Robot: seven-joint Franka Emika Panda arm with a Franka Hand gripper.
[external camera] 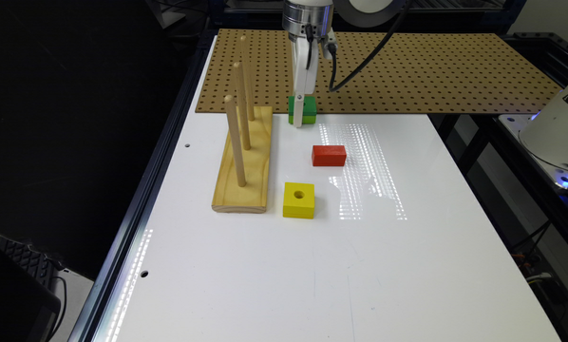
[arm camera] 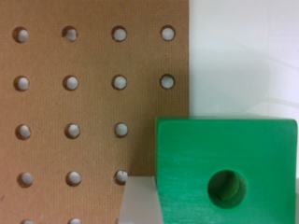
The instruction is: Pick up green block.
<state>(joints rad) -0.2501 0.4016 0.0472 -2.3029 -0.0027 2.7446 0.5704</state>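
Observation:
The green block (external camera: 303, 110) stands partly on the white table and partly over the pegboard's edge, its dark green top and round centre hole (arm camera: 227, 189) close up in the wrist view. My gripper (external camera: 299, 118) has come straight down over the block, one finger (external camera: 298, 111) crossing its near face. In the wrist view a grey-white finger (arm camera: 138, 200) presses against the block's side, and the block (arm camera: 187, 154) fills the gap between the fingers. The block still rests on the table.
A brown pegboard (external camera: 431, 71) covers the back of the table (external camera: 360, 266). A wooden base with three upright pegs (external camera: 243, 161) stands close to the block at the exterior view's left. A red block (external camera: 329, 155) and a yellow holed block (external camera: 298, 200) lie nearer.

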